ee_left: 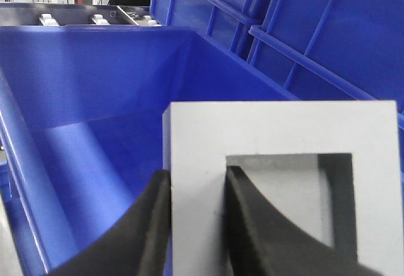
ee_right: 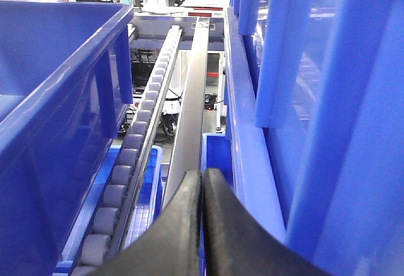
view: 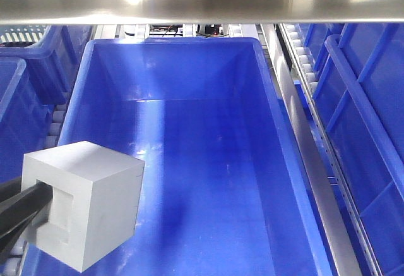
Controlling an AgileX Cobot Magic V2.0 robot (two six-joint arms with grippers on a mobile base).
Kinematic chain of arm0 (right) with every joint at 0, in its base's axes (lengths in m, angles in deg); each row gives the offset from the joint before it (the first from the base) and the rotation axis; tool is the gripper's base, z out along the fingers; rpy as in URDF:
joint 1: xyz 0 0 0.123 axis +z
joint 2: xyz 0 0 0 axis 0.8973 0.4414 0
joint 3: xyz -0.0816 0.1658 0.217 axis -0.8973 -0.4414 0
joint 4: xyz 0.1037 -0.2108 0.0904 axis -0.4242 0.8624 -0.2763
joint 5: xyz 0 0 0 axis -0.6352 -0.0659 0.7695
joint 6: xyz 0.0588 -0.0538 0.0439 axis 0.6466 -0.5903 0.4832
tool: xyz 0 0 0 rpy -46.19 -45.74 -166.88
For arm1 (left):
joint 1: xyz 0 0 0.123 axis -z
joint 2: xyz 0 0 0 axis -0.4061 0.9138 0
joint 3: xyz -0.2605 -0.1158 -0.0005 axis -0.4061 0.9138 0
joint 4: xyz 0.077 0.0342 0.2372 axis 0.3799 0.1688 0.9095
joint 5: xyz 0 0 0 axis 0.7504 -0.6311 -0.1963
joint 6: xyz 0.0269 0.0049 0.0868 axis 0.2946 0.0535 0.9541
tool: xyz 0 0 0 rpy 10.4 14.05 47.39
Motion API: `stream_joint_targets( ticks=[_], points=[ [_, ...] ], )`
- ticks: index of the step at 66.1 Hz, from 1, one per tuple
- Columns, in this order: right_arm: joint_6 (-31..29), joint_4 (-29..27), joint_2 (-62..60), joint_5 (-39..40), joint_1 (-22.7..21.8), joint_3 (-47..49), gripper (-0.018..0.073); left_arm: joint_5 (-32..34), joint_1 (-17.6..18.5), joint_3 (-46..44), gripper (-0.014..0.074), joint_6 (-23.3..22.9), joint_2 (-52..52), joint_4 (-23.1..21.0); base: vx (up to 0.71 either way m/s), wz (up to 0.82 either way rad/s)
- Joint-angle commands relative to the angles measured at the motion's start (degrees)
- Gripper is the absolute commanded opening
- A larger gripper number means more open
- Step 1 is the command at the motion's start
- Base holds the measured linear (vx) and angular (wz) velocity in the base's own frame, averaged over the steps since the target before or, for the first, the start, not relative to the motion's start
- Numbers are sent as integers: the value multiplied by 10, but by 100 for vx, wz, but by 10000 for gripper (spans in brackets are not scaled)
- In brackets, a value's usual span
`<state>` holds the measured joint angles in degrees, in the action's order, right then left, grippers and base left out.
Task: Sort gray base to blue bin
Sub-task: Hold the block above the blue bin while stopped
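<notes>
The gray base (view: 95, 194), a matte gray cube with a square recess, hangs over the near left part of the blue bin (view: 208, 162). My left gripper (view: 31, 203) is shut on it. In the left wrist view the left gripper (ee_left: 197, 181) pinches the wall of the gray base (ee_left: 278, 137): one finger is outside, the other inside the recess. The blue bin (ee_left: 95, 112) lies open below. My right gripper (ee_right: 202, 178) is shut and empty, beside the blue bin (ee_right: 57, 67), over a metal rail. It does not show in the front view.
Other blue crates stand at the left (view: 25, 67) and right (view: 366, 99). A roller conveyor (ee_right: 126, 162) and metal rail (view: 309, 156) run along the bin's right side. A steel shelf bar (view: 202, 1) spans the top of the front view.
</notes>
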<state>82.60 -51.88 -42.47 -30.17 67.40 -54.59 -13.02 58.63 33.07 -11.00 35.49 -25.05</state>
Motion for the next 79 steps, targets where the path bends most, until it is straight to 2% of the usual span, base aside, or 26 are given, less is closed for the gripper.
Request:
stream_joint_targets(
  ticks=[1,79],
  points=[
    [-3,6,-7,44,0,-8,-9,61,3,-18,-6,-4,1,-3,4,-1],
    [-3,6,-7,44,0,-8,-9,63,3,-18,-6,-4,1,-4,0,0]
  ],
)
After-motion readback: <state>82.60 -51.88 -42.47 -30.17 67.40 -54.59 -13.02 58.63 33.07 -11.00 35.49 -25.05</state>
